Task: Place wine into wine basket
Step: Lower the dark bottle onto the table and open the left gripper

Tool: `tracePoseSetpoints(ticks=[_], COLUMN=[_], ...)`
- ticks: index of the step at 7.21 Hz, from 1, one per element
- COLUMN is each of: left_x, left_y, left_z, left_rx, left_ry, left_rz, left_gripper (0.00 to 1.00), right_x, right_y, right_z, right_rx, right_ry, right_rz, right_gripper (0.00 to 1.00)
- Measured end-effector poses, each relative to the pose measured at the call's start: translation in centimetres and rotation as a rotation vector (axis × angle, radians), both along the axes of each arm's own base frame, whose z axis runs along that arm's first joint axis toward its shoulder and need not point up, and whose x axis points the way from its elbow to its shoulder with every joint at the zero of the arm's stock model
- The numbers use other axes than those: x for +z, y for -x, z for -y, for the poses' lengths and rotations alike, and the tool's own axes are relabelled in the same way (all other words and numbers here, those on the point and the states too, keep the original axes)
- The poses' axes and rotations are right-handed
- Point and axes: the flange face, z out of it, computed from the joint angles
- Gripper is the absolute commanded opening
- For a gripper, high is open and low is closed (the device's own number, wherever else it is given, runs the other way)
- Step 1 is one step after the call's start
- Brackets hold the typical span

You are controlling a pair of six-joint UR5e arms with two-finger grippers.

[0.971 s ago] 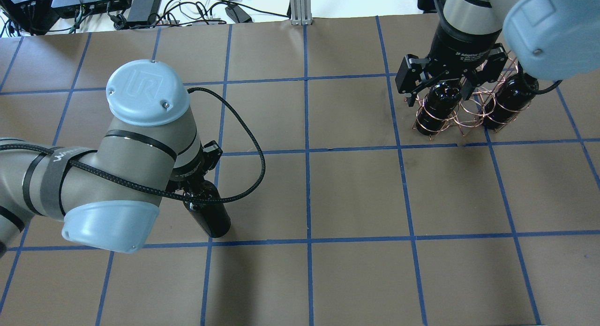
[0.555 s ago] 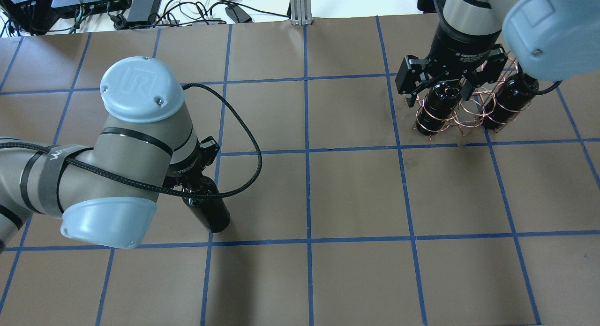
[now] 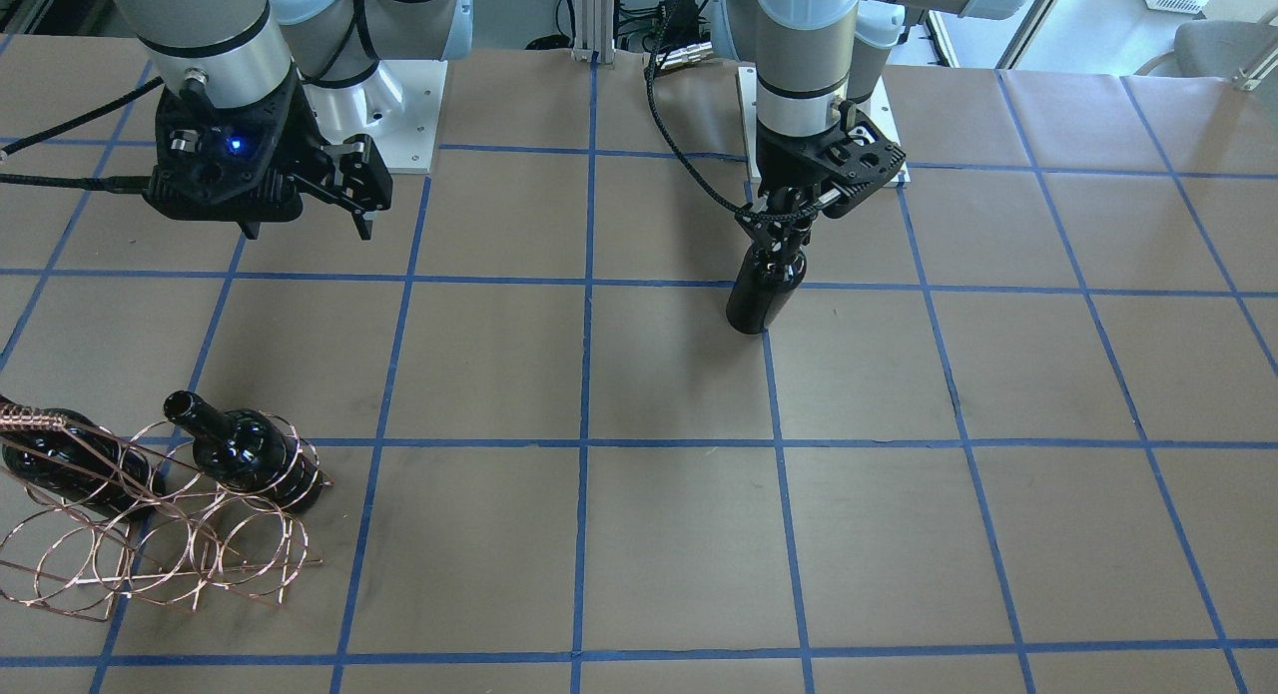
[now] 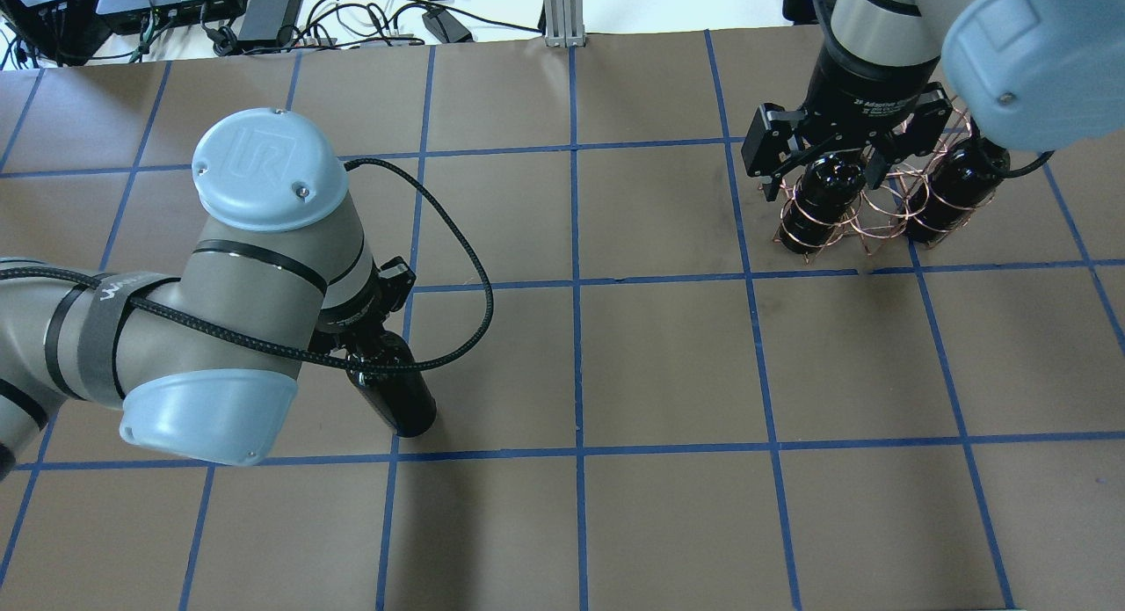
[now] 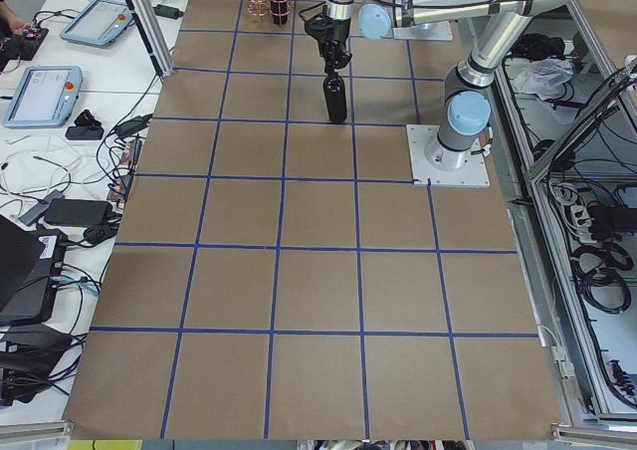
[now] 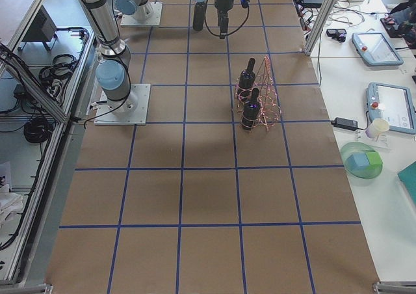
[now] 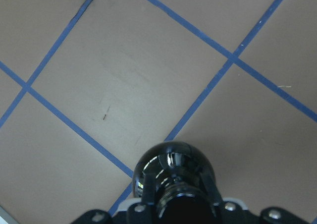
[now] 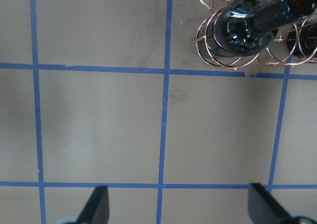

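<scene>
Front-facing view: the left end effector (image 3: pixel 789 227) is clamped on the neck of the wine (image 3: pixel 761 297), a glossy black bottle hanging slightly tilted beneath it. The wine is well apart from the wine basket (image 3: pixel 160 549), off toward the robot's left and nearer the robot's base. Two other bottles (image 3: pixel 250 454) already sit in the basket's loops. The right end effector (image 3: pixel 306 225) hangs spread wide and empty, high over the desk (image 3: pixel 679 534) on the robot's side of the basket.

Overhead view: the wine leans out from under the left wrist. Whether its base is clear of the desk cannot be told.

Left side view: the wine hangs below the near arm, with the basket far beyond it.

Right side view: the basket stands upright with both bottles in it, necks up.

Left wrist view: the fingers (image 7: pixel 210 189) close round the neck just above the rounded shoulders.

Right wrist view: both fingers sit far apart with nothing between them, and the basket lies at the frame's upper edge.

The wine is probably heavy for its size, rigid, smooth and breakable. Glass on pads can slip, so the best hold is likely high on the neck, under the lip. It may swing while carried, and the light wire basket could shift if bumped.
</scene>
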Motion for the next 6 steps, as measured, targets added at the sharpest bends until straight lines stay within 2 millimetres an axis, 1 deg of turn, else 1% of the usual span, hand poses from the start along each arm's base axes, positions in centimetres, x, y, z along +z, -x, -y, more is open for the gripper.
tracePoseSetpoints(ticks=[1,2,4,5,6], left_x=[-0.05,0.01,-0.02,-0.06,-0.12], left_y=[0.01,0.00,-0.02,-0.03,-0.03], left_z=[-0.06,-0.04,-0.01,-0.01,-0.01], left_rx=[0.000,-0.001,-0.002,-0.001,-0.001], left_ry=[-0.005,-0.006,-0.010,-0.011,-0.012], left_rz=[-0.001,-0.001,-0.001,0.000,0.000], left_gripper=[0.00,0.04,0.21,0.24,0.36], right_x=[0.00,0.00,0.01,0.01,0.01], right_y=[0.00,0.00,-0.02,-0.03,-0.03], right_z=[0.00,0.00,0.00,0.01,0.01], right_rx=[0.000,0.000,0.000,0.000,0.000], right_ry=[0.000,0.000,0.000,0.001,0.001], right_rz=[0.000,0.000,0.002,0.003,0.003], right_gripper=[1.00,1.00,1.00,1.00,1.00])
